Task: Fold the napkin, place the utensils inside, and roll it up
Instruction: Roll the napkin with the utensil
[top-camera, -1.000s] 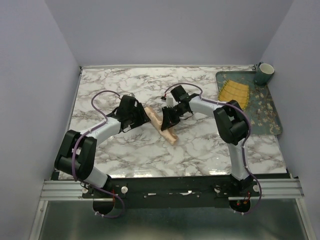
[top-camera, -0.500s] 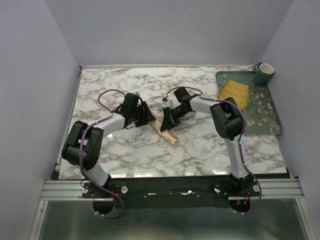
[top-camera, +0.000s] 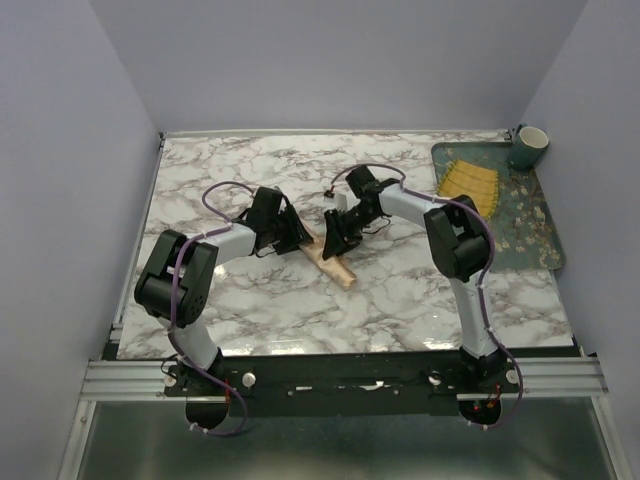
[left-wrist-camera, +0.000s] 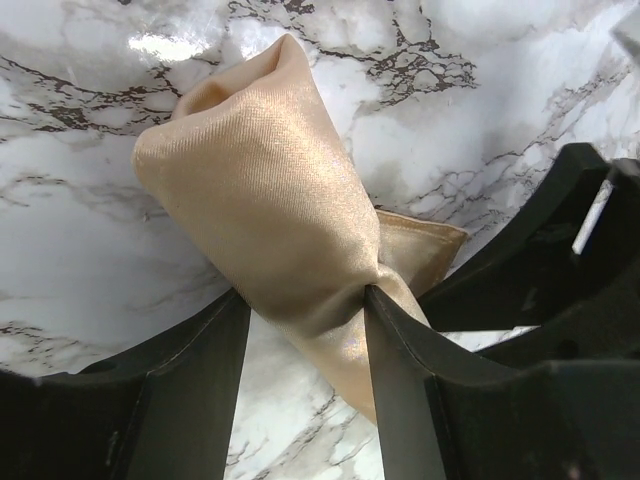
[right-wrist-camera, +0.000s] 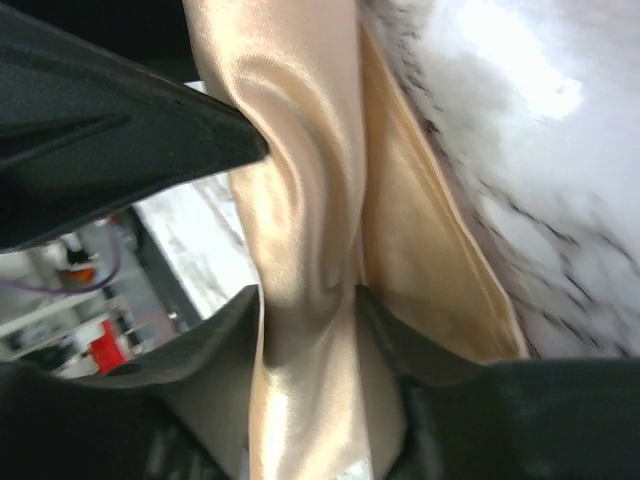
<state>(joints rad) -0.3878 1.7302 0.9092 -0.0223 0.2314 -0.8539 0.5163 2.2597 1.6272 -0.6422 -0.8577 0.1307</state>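
The peach-orange napkin (top-camera: 337, 268) lies as a rolled, bunched bundle on the marble near the table's middle. My left gripper (top-camera: 299, 240) is at its left end, and in the left wrist view (left-wrist-camera: 303, 295) the jaws are closing, about half open, around the napkin roll (left-wrist-camera: 255, 190). My right gripper (top-camera: 331, 243) comes from the right. In the right wrist view (right-wrist-camera: 308, 292) its fingers are opening around a fold of the napkin (right-wrist-camera: 300, 180). The two grippers almost touch over the bundle. No utensils show.
A teal tray (top-camera: 530, 230) sits at the right edge of the table, with a yellow checked cloth (top-camera: 468, 183) on it and a green mug (top-camera: 527, 147) at its far corner. Walls enclose the table at the left, back and right.
The left gripper has moved right toward the right gripper. The napkin's far left end has been drawn in, so the bundle looks shorter. The right gripper has barely moved.
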